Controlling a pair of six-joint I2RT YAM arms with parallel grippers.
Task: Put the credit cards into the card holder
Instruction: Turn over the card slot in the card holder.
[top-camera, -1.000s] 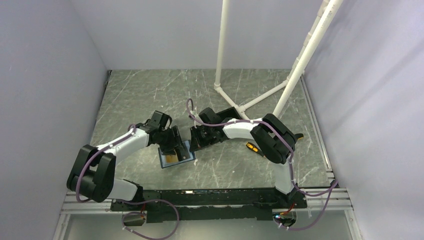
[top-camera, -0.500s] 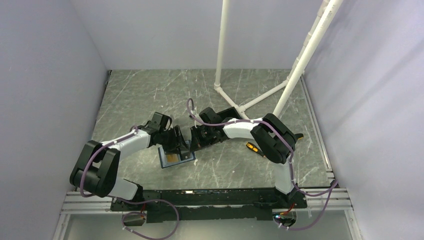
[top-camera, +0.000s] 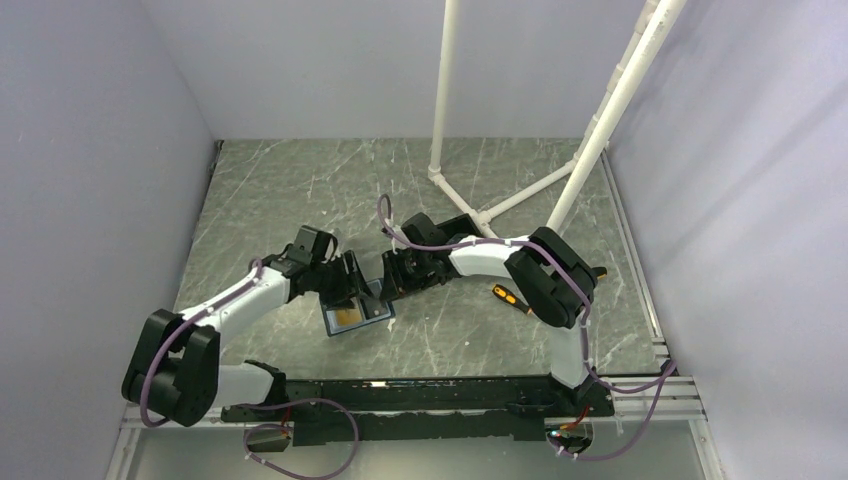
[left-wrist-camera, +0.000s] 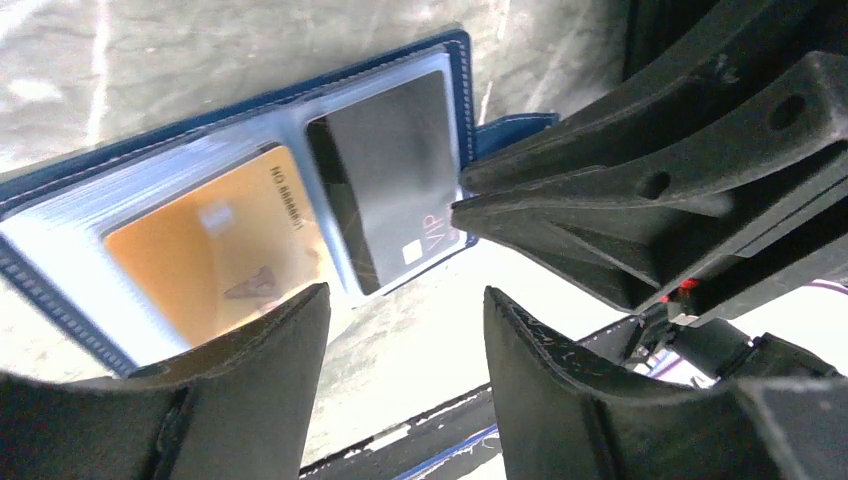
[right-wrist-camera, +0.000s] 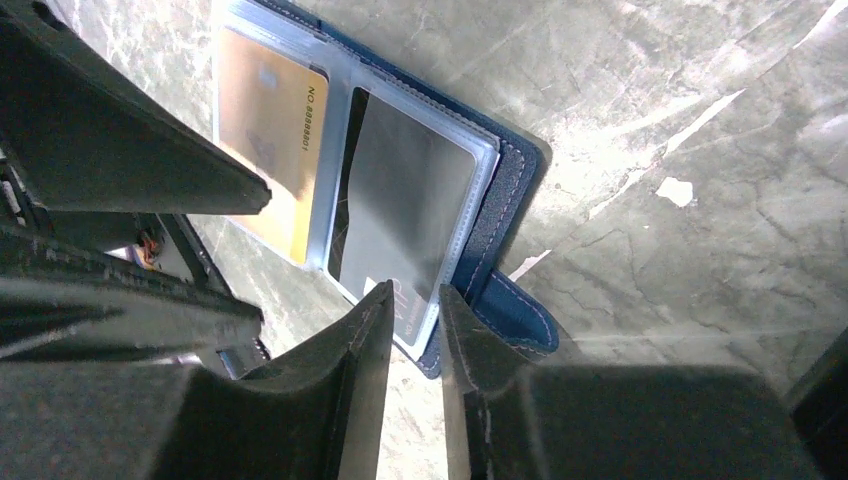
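Top external view first: the grey marbled table has both arms bent in toward its middle, meeting over the card holder, which lies open and flat between them. Our guess is they come at it from opposite sides so one can steady the holder while the other works a card. That's a judgement, not something we see.

The left gripper hangs just above the holder, jaws wide apart with nothing between them. The right gripper sits at the holder's opposite edge, jaws only a narrow slit apart, straddling the end of the sleeve there. The gap looks wider than a card, so we'd call it not clamped.

Inside the holder are clear sleeves side by side. One holds an orange-gold card, fully in. The next holds a dark card with pale VIP lettering at the end by the right gripper's tips — seated, as far as we can tell. We see no loose card anywhere. The holder's little blue tab pokes out beside the right gripper.
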